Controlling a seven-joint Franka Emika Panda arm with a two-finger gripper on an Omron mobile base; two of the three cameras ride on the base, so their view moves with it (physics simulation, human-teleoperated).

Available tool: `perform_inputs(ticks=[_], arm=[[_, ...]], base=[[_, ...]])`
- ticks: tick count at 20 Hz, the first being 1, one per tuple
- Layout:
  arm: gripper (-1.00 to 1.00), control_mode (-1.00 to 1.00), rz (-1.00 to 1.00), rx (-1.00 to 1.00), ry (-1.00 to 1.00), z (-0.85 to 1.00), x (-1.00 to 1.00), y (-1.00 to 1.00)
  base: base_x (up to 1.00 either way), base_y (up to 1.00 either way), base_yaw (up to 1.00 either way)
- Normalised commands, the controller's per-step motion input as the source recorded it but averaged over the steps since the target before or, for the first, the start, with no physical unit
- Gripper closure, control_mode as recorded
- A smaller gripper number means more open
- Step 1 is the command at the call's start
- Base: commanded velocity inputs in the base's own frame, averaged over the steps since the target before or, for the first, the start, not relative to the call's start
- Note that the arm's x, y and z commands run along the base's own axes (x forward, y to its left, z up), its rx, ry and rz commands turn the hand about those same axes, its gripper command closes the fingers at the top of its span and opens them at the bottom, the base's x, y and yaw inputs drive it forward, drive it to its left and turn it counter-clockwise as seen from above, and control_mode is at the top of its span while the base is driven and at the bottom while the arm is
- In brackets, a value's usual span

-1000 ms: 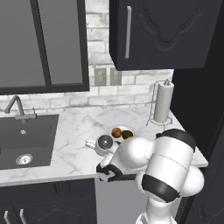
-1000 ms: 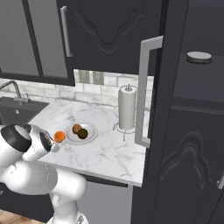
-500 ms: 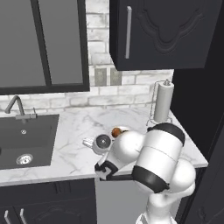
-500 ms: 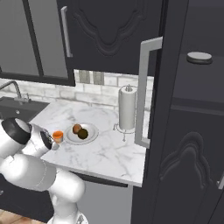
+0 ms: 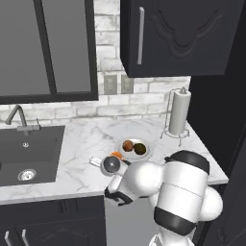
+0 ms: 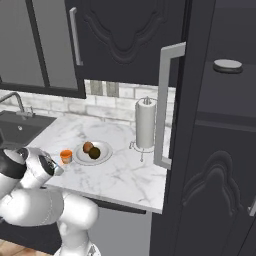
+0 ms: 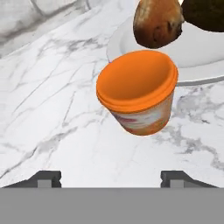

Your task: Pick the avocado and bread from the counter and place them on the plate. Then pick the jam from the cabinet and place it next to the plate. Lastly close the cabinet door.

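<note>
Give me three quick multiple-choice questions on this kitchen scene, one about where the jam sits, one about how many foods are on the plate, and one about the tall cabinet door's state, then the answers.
1. Where is the jam jar?
A. inside the cabinet
B. on the counter beside the plate
C. in the sink

2. How many food lumps lie on the plate?
A. none
B. one
C. two

3. What is the state of the tall cabinet door?
A. open
B. closed
C. missing

Answers:
1. B: the orange-lidded jar stands on the marble just off the plate's rim.
2. C: the bread and the avocado both rest on it.
3. A: the door swings out toward the camera in the right base view, with a shelf showing behind it.
</note>
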Motion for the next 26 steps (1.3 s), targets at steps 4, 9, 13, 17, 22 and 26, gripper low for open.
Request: perform_inputs(ticks=[4,9,13,17,22,26], arm=[[-1.0,-1.0,0.0,0.0,-0.04,0.15,-0.91,-0.05],[-1.0,-1.0,0.0,0.0,-0.04,0.56,-0.72,0.0],[-1.0,-1.0,0.0,0.0,0.0,0.76,-0.59,0.0],[-1.0,-1.0,-0.07,0.0,0.0,0.72,-0.54,-0.01],[-1.0,-1.0,-0.1,0.0,0.0,0.73,-0.5,-0.16],[-1.0,-1.0,-0.08,0.0,-0.01,0.78,-0.41,-0.33]], base=[[0.0,0.0,0.0],[0.0,0.0,0.0],[0.0,0.0,0.0],[0.0,0.0,0.0],[0.0,0.0,0.0],[0.0,0.0,0.0]])
